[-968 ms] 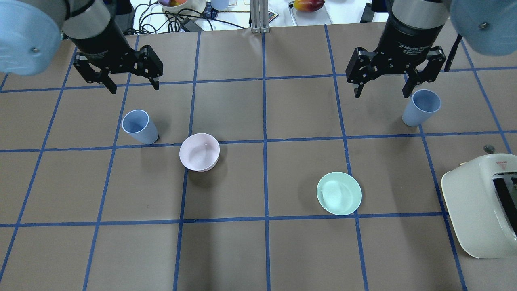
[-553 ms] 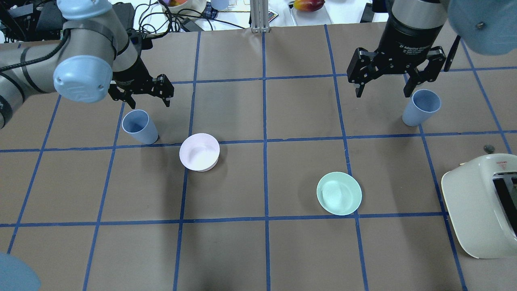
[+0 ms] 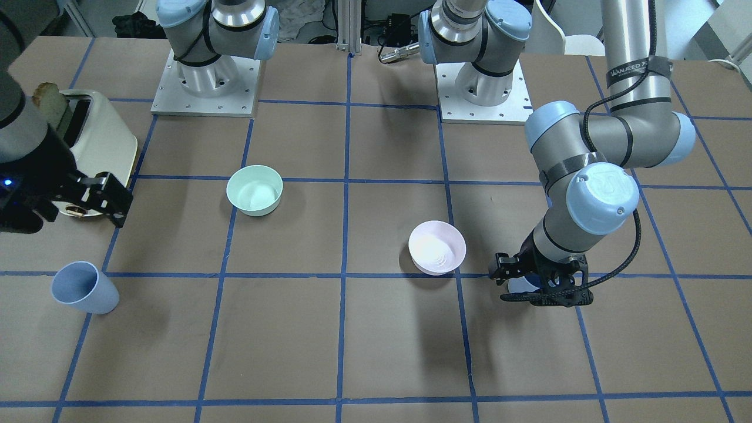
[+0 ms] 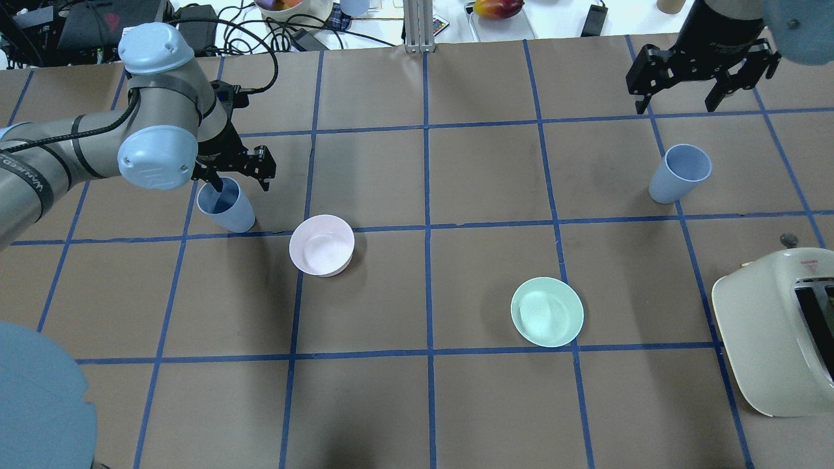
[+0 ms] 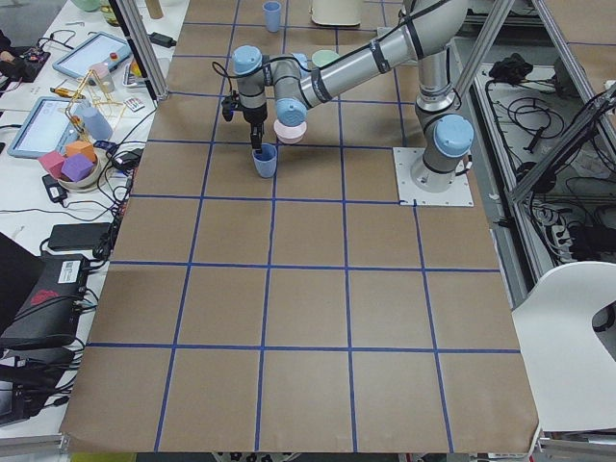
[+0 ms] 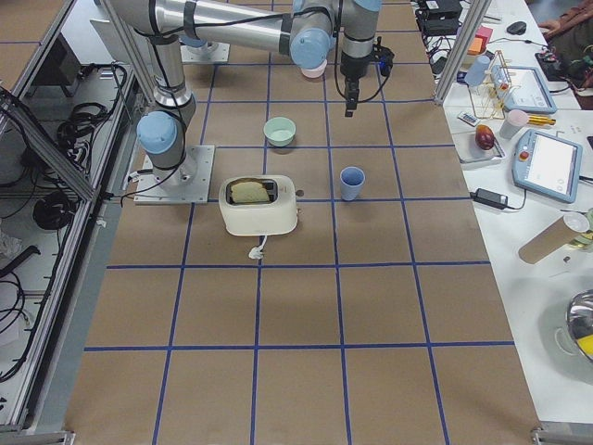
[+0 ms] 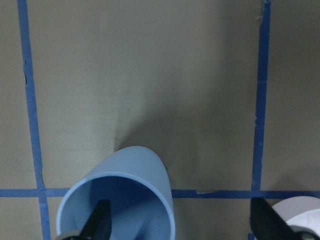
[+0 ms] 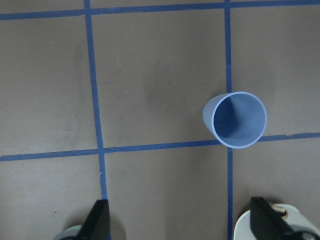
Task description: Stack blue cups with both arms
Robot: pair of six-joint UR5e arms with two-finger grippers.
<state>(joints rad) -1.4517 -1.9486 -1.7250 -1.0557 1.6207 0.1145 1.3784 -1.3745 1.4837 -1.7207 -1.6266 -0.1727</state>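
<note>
Straddling blue cup rim, left fingers apart (one inside), right fingers apart, clear

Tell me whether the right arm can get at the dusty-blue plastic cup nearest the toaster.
Probably yes: the right gripper hangs open just beyond that upright dusty-blue plastic cup, nothing stands between them, and the cream toaster sits clear of the path.

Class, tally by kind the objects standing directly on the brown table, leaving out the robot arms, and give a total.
Blue cups: 2
Bowls: 2
Toaster: 1
Total: 5
</note>
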